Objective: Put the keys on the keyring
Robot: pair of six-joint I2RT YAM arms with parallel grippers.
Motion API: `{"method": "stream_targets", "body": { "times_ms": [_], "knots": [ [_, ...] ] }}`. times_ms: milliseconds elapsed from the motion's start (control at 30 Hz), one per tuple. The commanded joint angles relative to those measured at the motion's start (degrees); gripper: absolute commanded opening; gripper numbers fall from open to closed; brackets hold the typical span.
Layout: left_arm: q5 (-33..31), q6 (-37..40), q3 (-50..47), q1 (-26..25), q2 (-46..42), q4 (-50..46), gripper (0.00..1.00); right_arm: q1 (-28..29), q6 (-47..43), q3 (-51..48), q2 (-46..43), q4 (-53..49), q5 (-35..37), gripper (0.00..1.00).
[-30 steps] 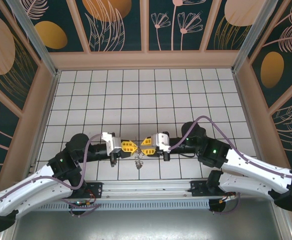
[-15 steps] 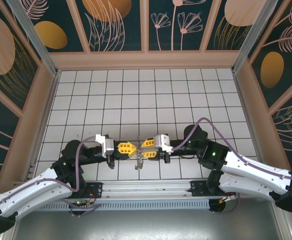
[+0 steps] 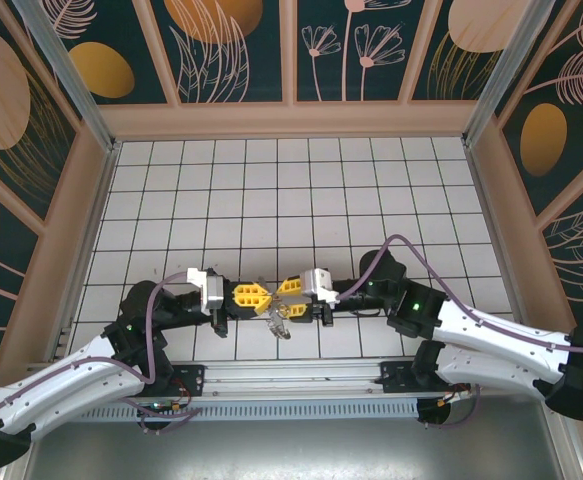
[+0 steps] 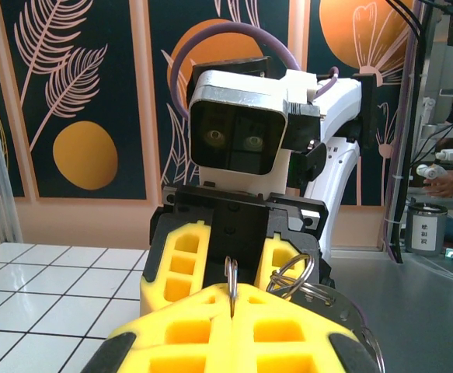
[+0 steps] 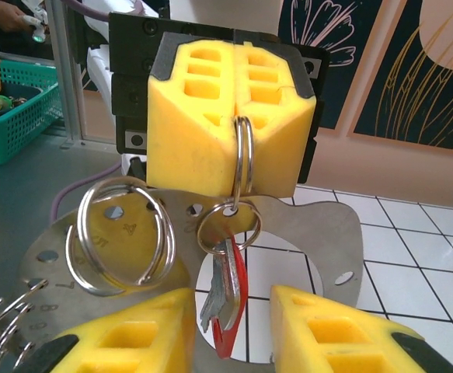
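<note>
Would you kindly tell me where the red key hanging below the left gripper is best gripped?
The red key hangs off a small ring on the split ring pinched in the left gripper, crowding its head; likely grip its free lower blade, level, from opposite that gripper.

Metal against foam, over gloss tile.
Yellow cut-out finger pads (image 5: pixel 199 116): matt, foam-like, faintly grainy. Small round steel split ring (image 5: pixel 243 151): polished, bright. Thin red key (image 5: pixel 232 299): smooth, low sheen. Flat grey metal plate (image 5: pixel 311 233): brushed, dull. White tiled desk (image 5: pixel 401 272): glossy.
</note>
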Motion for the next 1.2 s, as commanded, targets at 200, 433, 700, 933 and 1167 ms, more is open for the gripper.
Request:
{"method": "stream_targets", "body": {
  "times_ms": [200,433,700,933,1167],
  "knots": [
    [-3.13,0.77,2.11,0.05,0.19,-0.72,0.00,0.13,1.35,-1.52,-0.71,4.41,2.53,0.21],
    [-8.80,1.55,2.60,0.06,-0.64,-3.83,0.00,-1.38,1.58,-3.04,-3.20,2.77,5.41,0.21],
    [-19.85,2.48,5.39,0.09,1.25,-11.04,0.00,-3.53,2.04,-3.74,-2.84,-1.92,19.37,0.31],
    [-25.42,2.50,8.15,0.09,9.97,-9.87,0.00,-10.63,7.49,-5.86,-5.29,-2.05,33.32,0.37],
    [-28.19,3.86,13.80,0.36,25.42,-2.44,0.00,-16.16,13.92,-9.91,-11.79,-0.19,37.36,0.56]
  ]
}}
